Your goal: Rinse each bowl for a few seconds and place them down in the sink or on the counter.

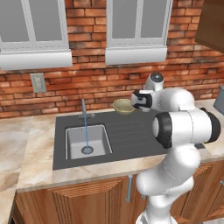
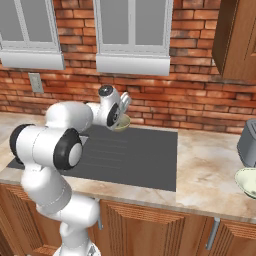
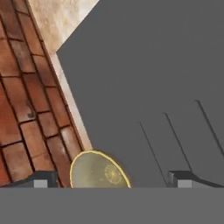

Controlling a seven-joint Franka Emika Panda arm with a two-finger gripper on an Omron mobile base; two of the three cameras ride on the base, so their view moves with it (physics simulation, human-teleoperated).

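Place: a home kitchen
Signs: sink set in a marble counter, wooden cabinets below, brick wall, windows, toaster at counter's right edge

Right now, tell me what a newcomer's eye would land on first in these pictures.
The big white robot arm fills the foreground, reaching over the dark grey sink unit. Its open tool hangs by a small olive-tan round bowl at the drainboard's back edge, near the red brick wall. A thin stream of water runs from the thin grey faucet into the light-grey square basin.
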